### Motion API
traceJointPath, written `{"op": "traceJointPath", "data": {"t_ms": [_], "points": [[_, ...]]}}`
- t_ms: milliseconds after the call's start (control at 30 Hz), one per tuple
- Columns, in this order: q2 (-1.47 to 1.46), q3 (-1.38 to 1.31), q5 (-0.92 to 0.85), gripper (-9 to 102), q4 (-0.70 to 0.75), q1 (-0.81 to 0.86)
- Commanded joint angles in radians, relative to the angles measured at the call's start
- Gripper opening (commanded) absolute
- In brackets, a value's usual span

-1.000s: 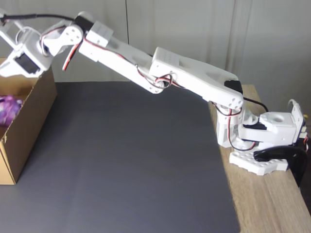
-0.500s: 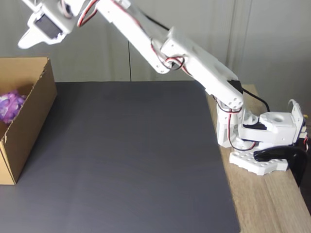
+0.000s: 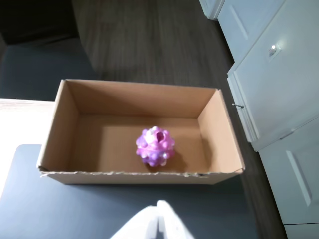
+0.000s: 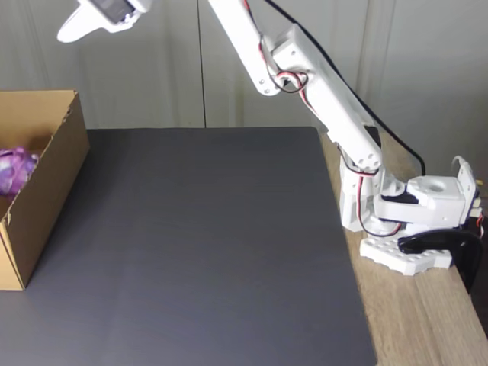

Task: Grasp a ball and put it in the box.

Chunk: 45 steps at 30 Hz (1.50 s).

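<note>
**Ball delivered, arm pulling back**

On the far left of the fixed view, the small knobbly ball marbled in purple, pink and white [image 4: 14, 171] lies inside the large brown corrugated cardboard box [image 4: 53, 183]. My wrist view confirms it: the ball [image 3: 155, 147] rests on the box floor, slightly toward the near wall, clear of all four sides of the box [image 3: 56, 130]. I judge the placing step done; what remains is the retreat.

My gripper [image 4: 76, 29] hangs high above the box's right edge, empty. In the wrist view its white fingertips [image 3: 158, 211] meet in a point at the bottom edge, so the jaws look drawn together, holding nothing.

The next move asks little: fold the arm back toward its base on the right of the counter [image 4: 427, 320], over the dark grey mat [image 4: 198, 252], without clipping the box rim.

Compared with half a second ago, the arm has risen and swung rightward, standing steeper; a second ago my gripper was low at the box's rim. The ball has barely shifted.
</note>
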Motion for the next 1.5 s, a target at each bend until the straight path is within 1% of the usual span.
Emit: {"op": "traceJointPath", "data": {"t_ms": [0,133,300,533,767,900,1033,1167,1367,1467], "points": [[0.094,-0.023,0.006,0,0.014,0.015],[0.181,0.02,0.009,0,0.025,0.061],[0.347,0.213,0.057,0,0.025,0.1],[0.414,0.264,0.051,0,0.026,0.098],[0.686,0.741,0.114,0,-0.043,0.077],[0.847,1.034,0.109,0,-0.167,0.052],[0.974,1.272,0.104,0,-0.285,0.037],[1.14,1.588,0.058,0,-0.494,0.025],[1.338,1.974,0.055,0,-0.669,0.015],[1.408,2.109,0.051,0,-0.735,0.009]]}}
